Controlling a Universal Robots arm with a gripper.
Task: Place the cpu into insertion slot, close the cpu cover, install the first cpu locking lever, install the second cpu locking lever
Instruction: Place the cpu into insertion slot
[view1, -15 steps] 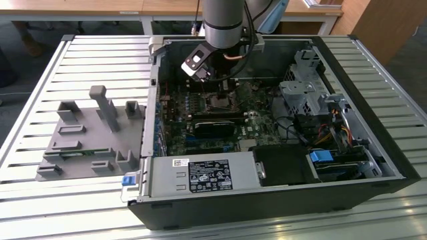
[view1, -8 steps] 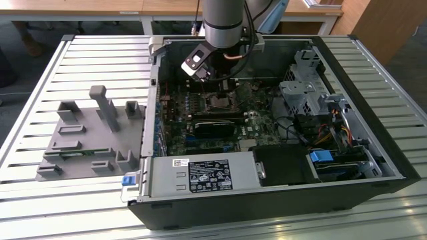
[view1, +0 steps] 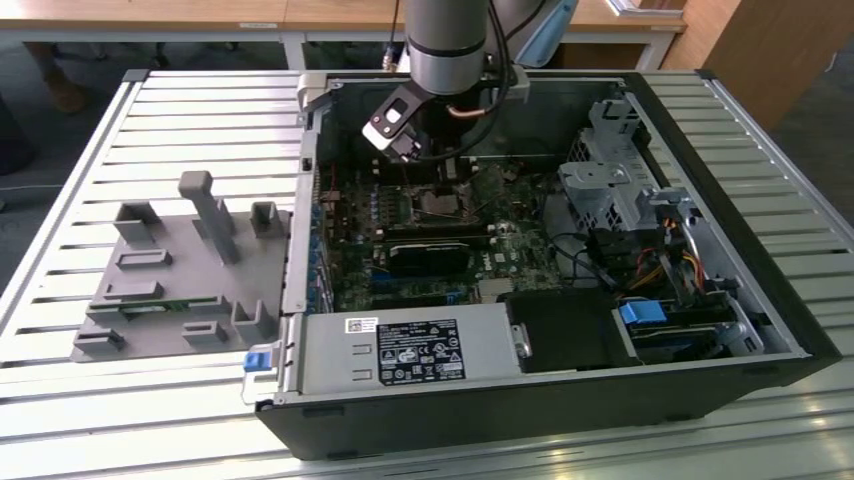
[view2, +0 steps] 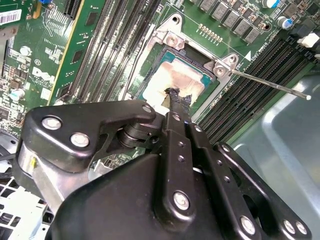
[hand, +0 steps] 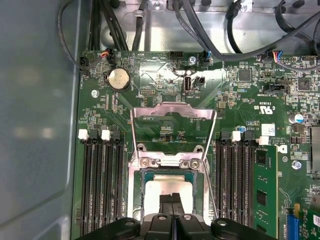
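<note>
**A:** What writing shows?

**B:** A black-and-white printed label (view1: 418, 352) sits on the silver power unit (view1: 334, 350) at the near wall of the computer case (view1: 534, 410). In the second wrist view a white barcode sticker (view2: 10, 17) lies at the board's edge. The green motherboard (hand: 240, 100) carries small white lettering and a white tag (hand: 267, 129).

**A:** And the surface, the room?

**B:** The case lies open on a table (view1: 174, 100) of pale metal slats. A grey plastic fixture (view1: 160, 290) with upright posts stands at the exterior view's left, beside the case. Wooden desks (view1: 160, 12) run along the far side.

**A:** Where is the cpu?

**B:** The cpu (view2: 200, 75) lies flat in the insertion slot (hand: 135, 195), its grey top smeared with pale paste. The slot is in the middle of the board, between two banks of black memory slots (hand: 102, 190).

**A:** The cpu cover?

**B:** The cpu cover (hand: 172, 111) stands swung up off the slot on its hinge, and the board shows through its window. A thin metal lever (view2: 270, 86) juts out free from one corner of the slot.

**A:** The claw?

**B:** The arm (view1: 447, 40) reaches down into the far part of the case. The gripper (view2: 176, 97) is clenched, its fingers pressed together with nothing between them. Its tip is right over the cpu's top, but I cannot tell whether it touches.
</note>
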